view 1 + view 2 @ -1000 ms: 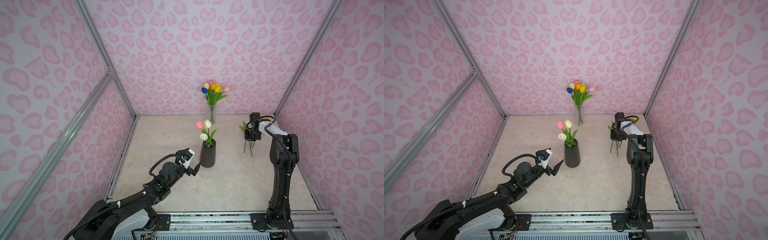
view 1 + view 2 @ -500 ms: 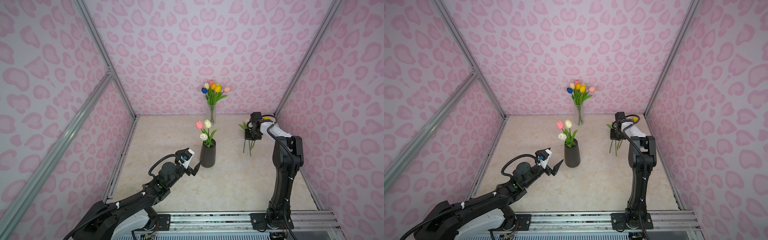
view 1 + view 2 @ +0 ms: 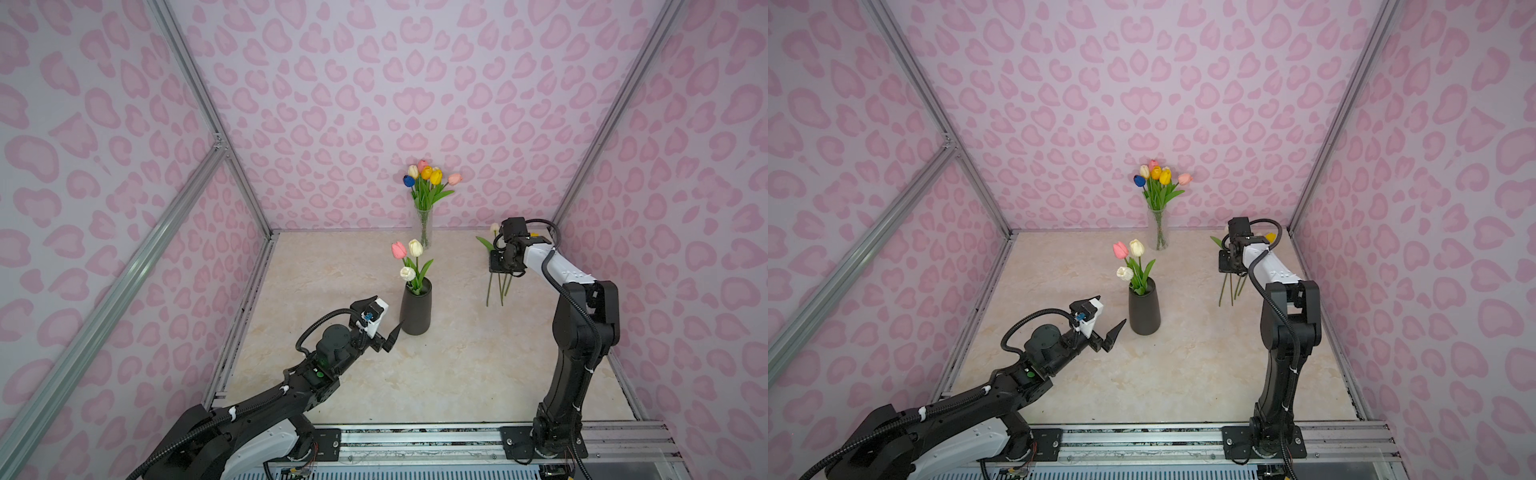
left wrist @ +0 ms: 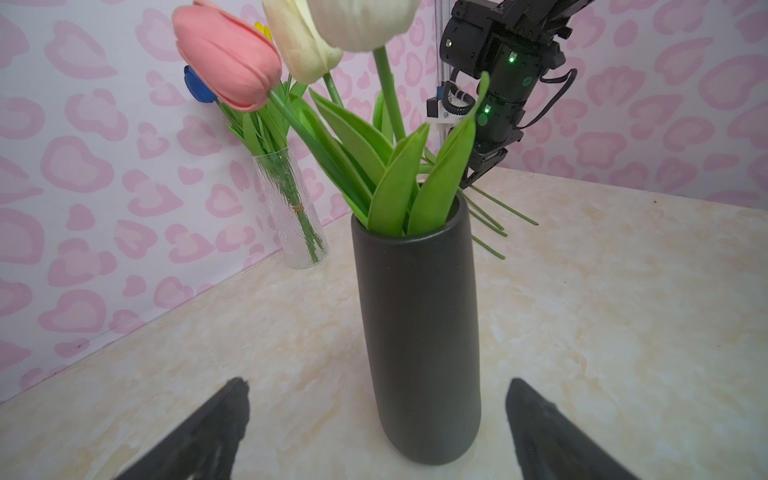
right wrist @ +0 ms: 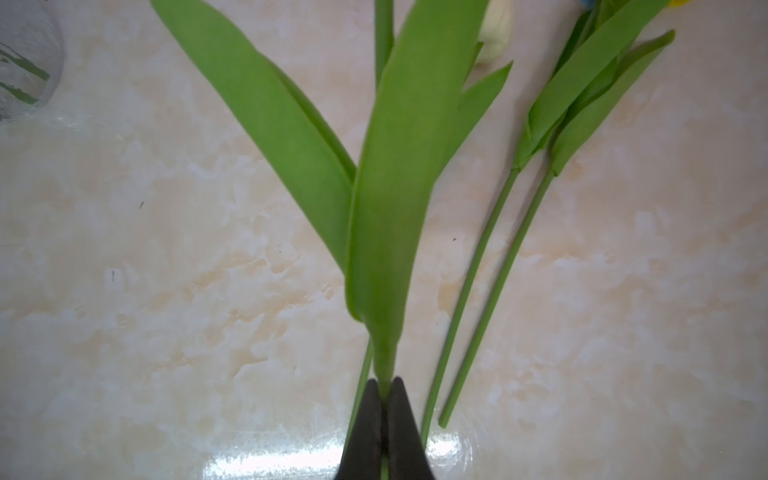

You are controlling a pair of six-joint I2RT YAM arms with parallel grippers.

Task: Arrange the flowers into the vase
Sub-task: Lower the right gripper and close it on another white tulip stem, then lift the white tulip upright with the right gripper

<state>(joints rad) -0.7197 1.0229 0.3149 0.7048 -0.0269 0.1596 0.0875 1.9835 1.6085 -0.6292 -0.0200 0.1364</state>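
- The left gripper [image 3: 1109,311] is nearest the viewer. It is held well above the tabletop [image 3: 415,386]. Its jaws are spread wide apart and empty, pointing at the black vase from just beside it.
- One black vase [image 3: 415,311] stands upright near the middle of the tabletop. It holds three flowers: one pink tulip [image 3: 398,249], one cream tulip [image 3: 415,247] and, lower down, one white tulip [image 3: 407,273]. Their green leaves rise over the rim.
- Farther back on the right, the right gripper [image 5: 384,392] points down at the tabletop. Its jaws are clamped together on the green stem of one flower [image 5: 386,208], just below its long leaves.
- Beside that flower, two loose stems [image 5: 478,270] lie flat on the tabletop, side by side and well apart from the black vase. A further thin stem shows against the jaws, but it cannot be told whether it is a separate flower. One cream head [image 3: 494,227] shows just past the gripper, and the arm hides most of the others.
- Farthest back, one clear glass vase [image 3: 424,235] stands upright and holds a bunch of tulips [image 3: 427,173]. Six heads can be counted: one blue, one cream, one orange, one yellow and two pink.
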